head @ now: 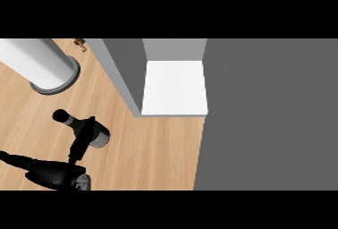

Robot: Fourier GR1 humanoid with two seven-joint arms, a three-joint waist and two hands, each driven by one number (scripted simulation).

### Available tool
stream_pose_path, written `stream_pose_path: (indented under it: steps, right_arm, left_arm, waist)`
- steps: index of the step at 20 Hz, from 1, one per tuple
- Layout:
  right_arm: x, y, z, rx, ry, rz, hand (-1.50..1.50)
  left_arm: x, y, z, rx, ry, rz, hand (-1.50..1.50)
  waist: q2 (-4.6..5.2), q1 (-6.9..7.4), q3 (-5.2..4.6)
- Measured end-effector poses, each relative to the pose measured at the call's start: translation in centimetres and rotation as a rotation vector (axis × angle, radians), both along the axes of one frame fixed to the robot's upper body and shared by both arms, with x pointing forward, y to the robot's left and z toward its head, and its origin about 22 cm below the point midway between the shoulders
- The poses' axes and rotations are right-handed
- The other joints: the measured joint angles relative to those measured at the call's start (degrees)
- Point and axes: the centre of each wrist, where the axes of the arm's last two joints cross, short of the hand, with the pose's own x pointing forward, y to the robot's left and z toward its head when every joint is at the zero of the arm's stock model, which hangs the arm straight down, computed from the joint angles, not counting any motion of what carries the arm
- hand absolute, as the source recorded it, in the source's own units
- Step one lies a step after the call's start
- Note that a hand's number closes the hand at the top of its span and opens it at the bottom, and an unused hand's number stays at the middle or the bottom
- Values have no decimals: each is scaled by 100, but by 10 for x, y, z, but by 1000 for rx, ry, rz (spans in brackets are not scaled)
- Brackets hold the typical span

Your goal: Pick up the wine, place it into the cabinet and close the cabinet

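One hand [58, 175] shows, low at the view's left, so by its side I take it for the robot's left; the right hand is nowhere in view. From that dark palm a finger [79, 144] runs straight up the picture and lies against the wine bottle [87, 128]; whether the other fingers wrap the glass I cannot tell, since the palm hides them.

The wine bottle stands upright on the wooden counter [152, 152], seen from above at a slant; its neck [65, 117] points toward the upper left, its broad body sits toward the lower right. So the bottle is just beyond the hand, farther up the counter, and its long axis runs slantwise across the line of that finger rather than along it; that crossing is what the grasp hangs on, I'd say, because fingers closing across the body get a hold.

Cabinet [173, 87] next: it stands open to the upper right of the bottle, its pale shelf bare to view; the big grey door [271, 116] fills the right side. A white cylinder [40, 62] on a grey ring stands at upper left, well apart from the bottle.

Judging by this, the pick is under way, nothing lifted yet; carrying goes right and away from the robot.
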Motion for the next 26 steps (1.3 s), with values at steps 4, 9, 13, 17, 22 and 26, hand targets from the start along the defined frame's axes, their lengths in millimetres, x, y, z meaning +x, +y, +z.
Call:
stream_pose_path:
  steps: [4,9,13,17,22,26]
  right_arm:
    - [2,2,2,1,8,6,-150]
    - [0,1,-3,14,5,12,-150]
    - [1,-2,-2,12,-1,4,-150]
    - [3,1,-1,24,2,15,-150]
    - [2,1,-3,24,3,21,-150]
    - [2,2,-3,29,3,28,-150]
  left_arm:
    - [-5,-4,-7,-14,21,-15,-150]
    - [-6,-10,-10,-26,30,-43,-150]
    - [-1,-9,-12,-41,35,-46,-150]
    - [5,-3,-11,-57,39,-49,-150]
    - [9,-2,-11,-73,42,-53,-150]
    - [9,-3,-14,-85,53,-58,-150]
  waist:
    - [-1,4,-5]
    - [-4,-2,-10]
    - [-2,-10,-13]
    - [2,-8,-18]
    - [1,-32,-21]
    - [3,-35,-27]
